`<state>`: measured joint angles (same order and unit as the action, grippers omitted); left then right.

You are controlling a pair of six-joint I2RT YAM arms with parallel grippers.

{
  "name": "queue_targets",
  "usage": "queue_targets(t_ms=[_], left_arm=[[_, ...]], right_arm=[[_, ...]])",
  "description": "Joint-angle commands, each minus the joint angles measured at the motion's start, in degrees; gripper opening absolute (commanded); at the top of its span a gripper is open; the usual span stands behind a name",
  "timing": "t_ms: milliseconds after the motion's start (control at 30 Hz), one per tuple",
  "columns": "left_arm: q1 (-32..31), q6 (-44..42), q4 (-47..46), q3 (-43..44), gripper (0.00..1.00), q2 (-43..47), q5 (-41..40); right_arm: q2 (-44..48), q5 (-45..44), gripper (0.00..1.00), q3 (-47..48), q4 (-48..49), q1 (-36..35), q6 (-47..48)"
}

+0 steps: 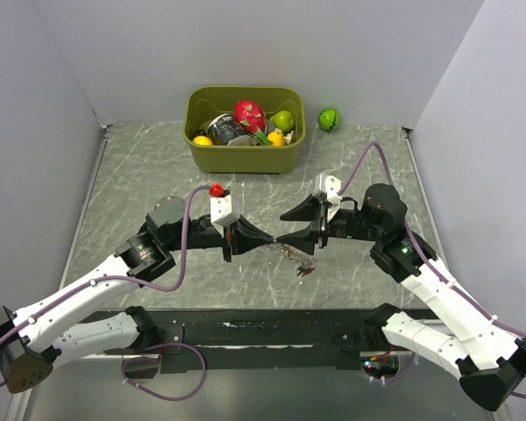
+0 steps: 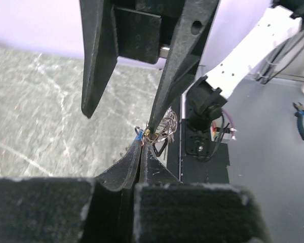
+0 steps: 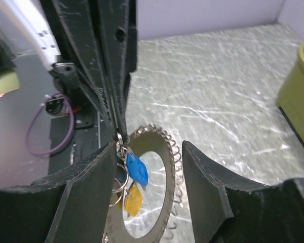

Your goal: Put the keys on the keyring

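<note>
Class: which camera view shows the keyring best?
The right wrist view: the keyring is close and large, its beaded rim clear, a blue key and a yellow key hanging by it. The left wrist view shows only a small wire tangle; the top view, a dark speck.

1. We're looking into a robotics lab cell: pale walls (image 1: 35, 105) are boxing in a marble-patterned table (image 1: 131, 202).
2. Purple cables (image 1: 185, 241) are trailing off two robot arms (image 1: 79, 303); blue-handled pliers (image 2: 303, 117) are lying on the grey floor (image 2: 263, 126).
</note>
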<state>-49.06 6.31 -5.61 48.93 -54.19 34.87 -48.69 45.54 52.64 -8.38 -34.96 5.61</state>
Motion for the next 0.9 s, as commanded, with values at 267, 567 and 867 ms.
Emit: queue_targets(t_ms=[267, 567, 867], left_arm=[[0.19, -2.96, -4.33, 1.34, 0.01, 4.89, 5.82], [0.19, -4.02, -2.22, 2.4, 0.01, 5.15, 7.93], [0.1, -3.84, -2.05, 3.37, 0.01, 4.19, 8.02]], right_arm=[[0.08, 12.9, 0.55, 5.98, -2.34, 1.65, 3.27], [-1.58, 19.93, 0.45, 6.16, 1.87, 2.35, -0.85], [-5.89, 21.69, 0.44, 7.65, 0.38, 2.26, -1.21]])
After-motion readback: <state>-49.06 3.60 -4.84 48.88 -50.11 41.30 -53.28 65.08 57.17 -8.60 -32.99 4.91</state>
